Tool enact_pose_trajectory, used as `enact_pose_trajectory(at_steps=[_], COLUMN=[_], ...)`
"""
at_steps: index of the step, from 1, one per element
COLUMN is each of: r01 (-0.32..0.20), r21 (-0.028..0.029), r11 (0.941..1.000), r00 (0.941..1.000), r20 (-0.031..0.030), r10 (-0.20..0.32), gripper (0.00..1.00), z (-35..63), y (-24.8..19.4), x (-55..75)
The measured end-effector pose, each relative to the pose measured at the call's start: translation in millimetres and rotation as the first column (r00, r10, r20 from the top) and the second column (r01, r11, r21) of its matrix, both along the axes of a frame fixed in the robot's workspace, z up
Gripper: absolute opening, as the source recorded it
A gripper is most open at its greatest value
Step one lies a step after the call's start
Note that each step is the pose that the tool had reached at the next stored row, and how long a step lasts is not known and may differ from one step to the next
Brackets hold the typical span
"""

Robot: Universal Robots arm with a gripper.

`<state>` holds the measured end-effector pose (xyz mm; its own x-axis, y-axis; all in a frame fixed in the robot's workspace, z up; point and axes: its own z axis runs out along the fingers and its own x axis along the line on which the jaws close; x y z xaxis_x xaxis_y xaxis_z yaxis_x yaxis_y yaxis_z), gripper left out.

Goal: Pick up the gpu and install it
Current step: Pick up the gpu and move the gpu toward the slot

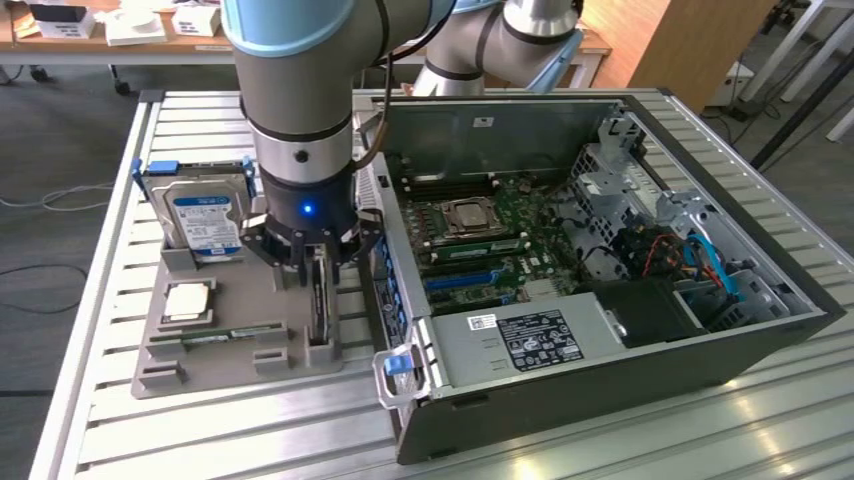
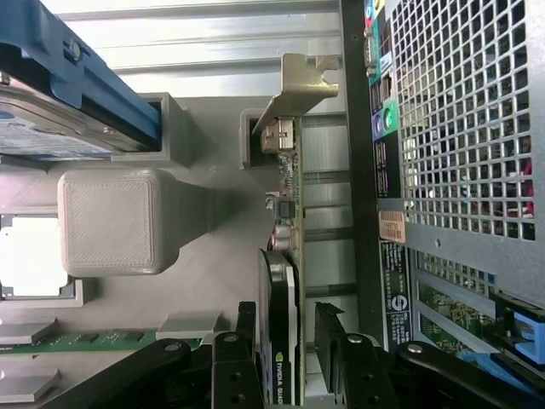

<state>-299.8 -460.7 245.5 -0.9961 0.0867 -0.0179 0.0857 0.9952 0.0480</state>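
Note:
The gpu (image 1: 322, 312) stands on its edge in the slots of a grey holder (image 1: 200, 372), just beside the open computer case (image 1: 747, 345). In the wrist view the gpu (image 2: 281, 281) is a dark card with a black cooler, and its pale metal bracket (image 2: 294, 89) is at the far end. My gripper (image 1: 318, 268) has come down over the card from above. The gripper (image 2: 288, 341) is open, with one of its black fingers (image 2: 247, 336) on each side of the card. A thin gap shows on the side facing the case.
The holder also carries a silver hard drive with a blue label (image 1: 203, 218), a square processor (image 1: 187, 300) and a green memory stick (image 1: 220, 337). The case's motherboard (image 1: 487, 245) lies exposed. The case's perforated rear wall (image 2: 460, 128) stands close beside the card. Everything rests on a slatted metal table (image 1: 200, 440).

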Motion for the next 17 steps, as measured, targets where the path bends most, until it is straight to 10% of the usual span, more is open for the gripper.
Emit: enact_pose_trajectory(at_steps=[17], r01=[0.0], r21=[0.0001], r11=[1.0], r00=[1.0], r20=[0.0001], r10=[0.0], gripper=[0.42], z=[-11.0], y=[0.2], x=[0.0])
